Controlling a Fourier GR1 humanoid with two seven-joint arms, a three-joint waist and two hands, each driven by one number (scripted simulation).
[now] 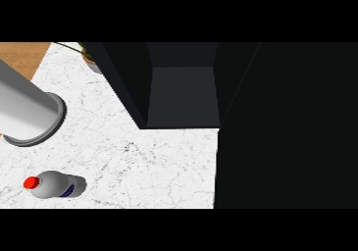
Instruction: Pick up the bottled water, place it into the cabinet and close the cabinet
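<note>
The water bottle (57,185) stands on the white marble counter (152,166) near the lower left, seen from above, with a red cap (31,183) and a blue mark on its side. The dark cabinet (183,93) stands at the back middle with its front open and a grey inner floor showing. A broad black surface (290,127) fills the right side from top to bottom; I cannot tell whether it is the cabinet's door. Neither hand shows anywhere.
A thick grey cylinder with a darker ring at its end (26,110) stands on the counter at the left. A potted plant (89,55) stands at the back left beside the cabinet. Wooden floor (18,54) shows beyond the counter's left edge.
</note>
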